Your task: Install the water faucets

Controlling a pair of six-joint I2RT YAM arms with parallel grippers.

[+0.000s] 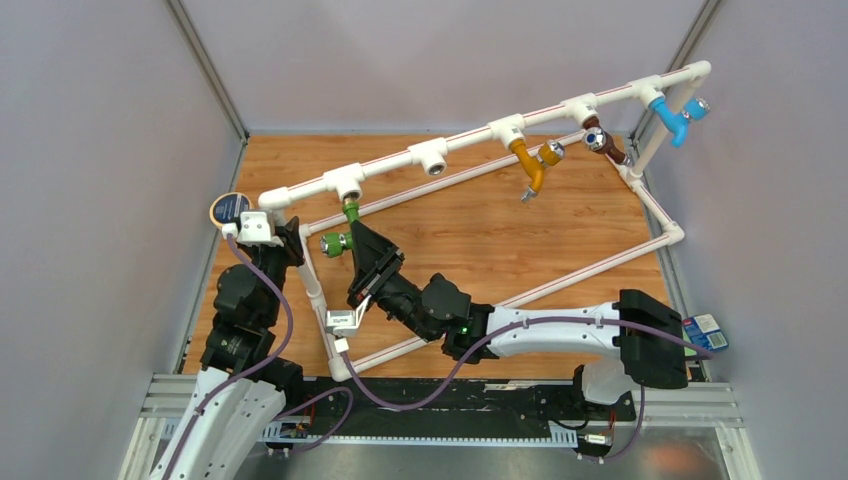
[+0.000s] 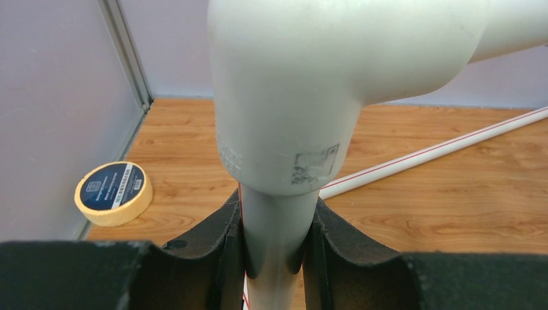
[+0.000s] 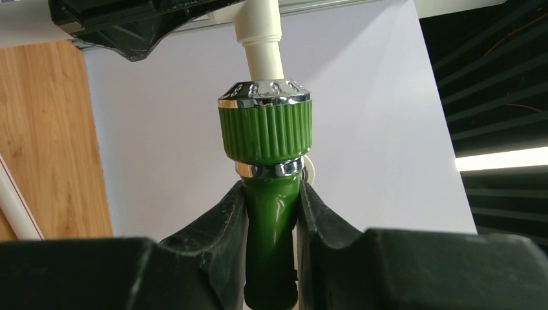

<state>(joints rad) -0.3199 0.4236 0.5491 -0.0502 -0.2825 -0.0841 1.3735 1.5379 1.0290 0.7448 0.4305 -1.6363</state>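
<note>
Landmark: the leftmost T fitting [image 1: 347, 182] on the top rail of the white pipe frame [image 1: 470, 135]. The green faucet [image 1: 349, 215] sits directly under this fitting, with its threaded end at the fitting's port. I cannot tell how deep the thread has gone. The faucet's long axis runs from the port toward the near side of the table. Its knob branch forks off sideways, with the silvery knob [image 3: 265, 129] aimed at the frame's left post, away from the fitting. The right gripper [image 3: 271, 223] has its fingers narrow, pinching the green neck just below the knob. This grip probably uses the branch as a lever to turn the body into the port. The left gripper [image 2: 274, 245] is clamped on the upright post just beneath the elbow fitting [image 2: 284, 97], left of the landmark. Its job is likely to brace the frame against that twist. The next T fitting [image 1: 433, 157] to the right is bare. Beyond it hang the orange faucet [image 1: 530, 160], brown faucet [image 1: 603, 143] and blue faucet [image 1: 672, 120]. A tape roll [image 1: 229, 209] lies well left of the landmark.
</note>
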